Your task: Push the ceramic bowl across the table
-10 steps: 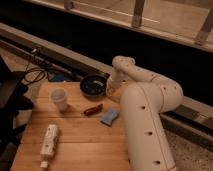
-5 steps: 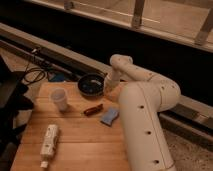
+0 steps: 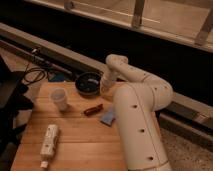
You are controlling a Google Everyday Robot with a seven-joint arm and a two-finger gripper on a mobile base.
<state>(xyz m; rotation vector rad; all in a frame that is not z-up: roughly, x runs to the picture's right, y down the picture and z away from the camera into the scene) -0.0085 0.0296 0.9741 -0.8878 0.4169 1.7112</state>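
Ceramic bowl [image 3: 88,83] beside gripper [image 3: 104,90]; cup [image 3: 59,99] near on table [image 3: 75,135]

**Gripper at the bowl's edge, far side of the table**

The gripper [image 3: 104,89] hangs at the ceramic bowl's [image 3: 88,82] 3 o'clock rim, near the far edge of the table [image 3: 75,135]. A translucent cup [image 3: 59,99] stands at the bowl's 8 o'clock. A small red object [image 3: 93,109] and a blue sponge [image 3: 108,117] lie toward 6 o'clock; a white remote-like device [image 3: 48,143] rests nearer the front.
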